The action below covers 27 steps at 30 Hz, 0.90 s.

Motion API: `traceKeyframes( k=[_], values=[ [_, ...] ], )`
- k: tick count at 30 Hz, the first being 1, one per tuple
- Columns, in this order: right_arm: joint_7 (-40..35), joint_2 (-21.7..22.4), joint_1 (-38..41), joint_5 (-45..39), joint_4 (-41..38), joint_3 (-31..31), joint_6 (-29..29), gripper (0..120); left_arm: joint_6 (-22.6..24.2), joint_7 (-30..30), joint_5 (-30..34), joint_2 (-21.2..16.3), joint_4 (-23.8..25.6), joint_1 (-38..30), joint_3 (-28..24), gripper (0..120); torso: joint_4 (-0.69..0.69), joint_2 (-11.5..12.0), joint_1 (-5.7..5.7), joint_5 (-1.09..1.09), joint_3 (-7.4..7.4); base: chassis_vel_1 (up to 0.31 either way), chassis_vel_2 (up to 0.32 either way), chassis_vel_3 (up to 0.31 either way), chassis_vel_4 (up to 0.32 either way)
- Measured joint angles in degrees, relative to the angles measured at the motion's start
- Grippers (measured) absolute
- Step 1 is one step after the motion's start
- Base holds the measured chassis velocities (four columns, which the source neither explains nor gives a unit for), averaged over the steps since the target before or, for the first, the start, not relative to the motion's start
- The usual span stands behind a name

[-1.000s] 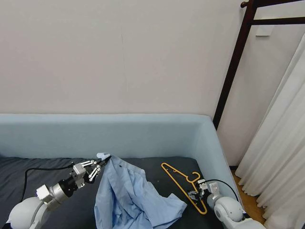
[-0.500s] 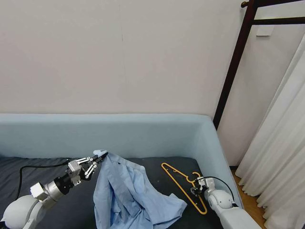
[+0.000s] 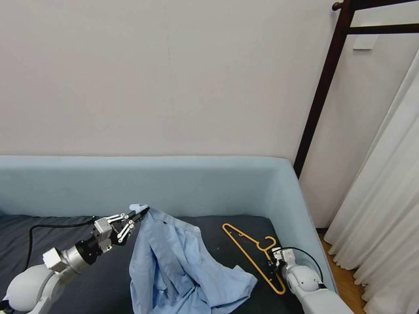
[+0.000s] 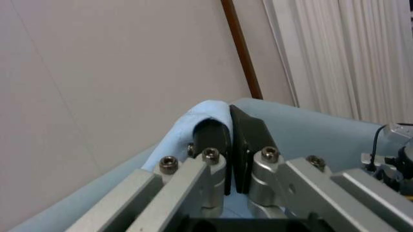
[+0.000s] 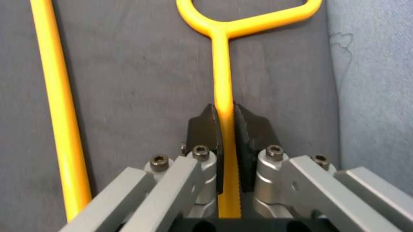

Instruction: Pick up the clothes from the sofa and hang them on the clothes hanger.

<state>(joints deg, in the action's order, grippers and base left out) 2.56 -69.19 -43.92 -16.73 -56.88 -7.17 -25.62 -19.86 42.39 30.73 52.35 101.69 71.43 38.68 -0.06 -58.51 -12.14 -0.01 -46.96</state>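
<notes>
A light blue shirt (image 3: 178, 268) lies crumpled on the sofa's dark seat, its collar (image 3: 139, 209) raised. My left gripper (image 3: 135, 218) is shut on that collar, and the left wrist view shows blue cloth (image 4: 205, 112) folded over the left gripper (image 4: 230, 145). An orange hanger (image 3: 251, 251) lies flat on the seat to the right of the shirt. My right gripper (image 3: 273, 260) sits low by the hanger's hook end. In the right wrist view the right gripper (image 5: 227, 142) is shut on the hanger's shoulder bar (image 5: 221, 72).
The sofa has a pale blue back (image 3: 163, 183) and right armrest (image 3: 288, 203). A dark wooden clothes rack post (image 3: 321, 91) rises behind the sofa's right end, with a crossbar near the top. White curtains (image 3: 386, 196) hang at far right.
My left gripper has drawn the shirt collar slightly left and up, dragging the cloth with it. The right arm's wrist has slid a little right; the hanger lies where it was.
</notes>
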Motion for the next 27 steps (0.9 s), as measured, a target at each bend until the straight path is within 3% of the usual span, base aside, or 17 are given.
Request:
traceKeyframes(
  k=[7, 12, 14, 16, 17, 22, 23, 27],
  values=[
    [-1.8, 2.8, -2.8, -0.8, -6.5, 0.8, 1.4, 5, 0.0, 0.0, 0.2, 0.1, 0.8, 0.4, 0.4, 0, -0.05, 0.0, 0.00, 0.01, -0.01, 0.000, 0.000, 0.000, 0.000],
    [-3.6, 10.0, -8.4, -4.7, -25.6, 0.8, 3.5, 5, 0.0, 0.1, 0.5, 0.4, 1.5, 1.1, 1.0, 0, 0.00, 0.0, 0.00, 0.00, -0.01, 0.000, 0.000, 0.000, 0.000],
    [-3.9, 11.6, -9.8, -4.9, -29.0, 0.8, 3.7, 5, 0.0, 0.1, 0.6, 0.5, 1.6, 1.2, 1.1, 0, 0.01, 0.0, 0.00, 0.00, 0.00, 0.000, 0.000, 0.000, 0.000],
    [-5.2, 15.1, -14.1, -4.7, -38.5, 0.2, 4.3, 5, 0.0, 0.1, 0.6, 0.8, 1.6, 1.3, 1.1, 0, -0.03, 0.0, 0.00, 0.00, -0.01, 0.000, 0.000, 0.000, 0.000],
    [-5.2, 15.1, -14.1, -4.7, -38.5, 0.2, 4.3, 5, 0.0, 0.1, 0.6, 0.8, 1.6, 1.3, 1.1, 0, -0.03, 0.0, 0.00, 0.00, -0.01, 0.000, 0.000, 0.000, 0.000],
    [-8.9, 19.9, -27.8, 4.6, -58.2, -3.0, 8.6, 5, 0.0, 0.2, 0.4, 1.0, 0.8, 1.3, 1.1, 0, -0.02, 0.0, 0.01, 0.00, 0.01, 0.000, 0.000, 0.000, 0.000],
    [-8.9, 19.9, -27.8, 4.6, -58.2, -3.0, 8.6, 5, 0.0, 0.2, 0.4, 1.0, 0.8, 1.3, 1.1, 0, -0.02, 0.0, 0.01, 0.00, 0.01, 0.000, 0.000, 0.000, 0.000],
    [-12.9, 20.3, -36.0, 17.8, -65.1, -3.4, 14.8, 5, 0.1, 0.2, 0.6, 0.4, 0.1, 1.0, 1.1, 0, -0.01, 0.0, 0.01, -0.01, 0.01, 0.000, 0.000, 0.000, 0.000]
  ],
)
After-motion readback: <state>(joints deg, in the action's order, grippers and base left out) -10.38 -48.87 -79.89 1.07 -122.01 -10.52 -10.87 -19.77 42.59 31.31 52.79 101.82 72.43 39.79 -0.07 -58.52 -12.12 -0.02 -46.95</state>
